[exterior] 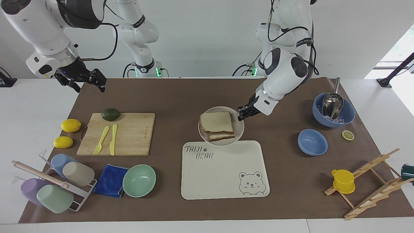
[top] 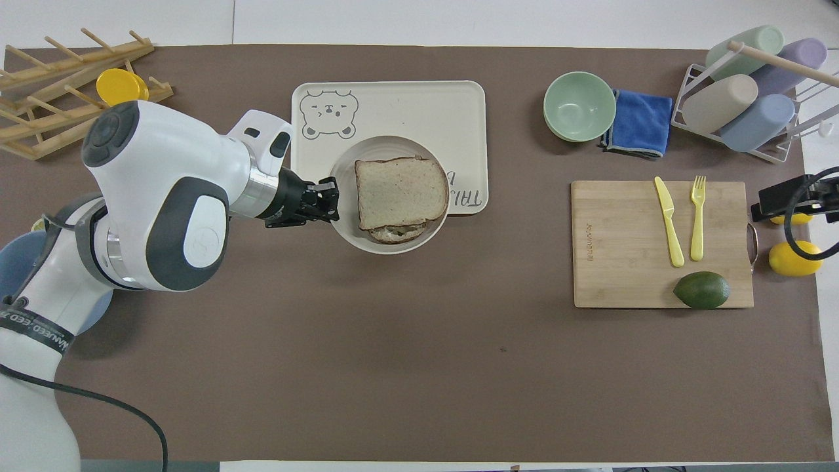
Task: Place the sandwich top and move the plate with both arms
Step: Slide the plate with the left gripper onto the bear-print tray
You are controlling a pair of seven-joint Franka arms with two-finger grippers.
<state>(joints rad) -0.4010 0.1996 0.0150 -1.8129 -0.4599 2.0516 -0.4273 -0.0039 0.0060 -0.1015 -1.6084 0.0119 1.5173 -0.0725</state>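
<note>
Left gripper [exterior: 241,114] is clamped on the rim of the plate [exterior: 238,127], which is held raised over the tray's [exterior: 223,181] robot-side edge. Sandwich top [exterior: 216,122] is seated on the sandwich in the plate. Right gripper [exterior: 86,81] is parked fully open above the cutting-board side of the mat, waiting.

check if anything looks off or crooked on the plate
The sandwich top sits skewed on the slice beneath, which pokes out along one edge. The left gripper grips the plate by its rim, lifted over the tray.
</note>
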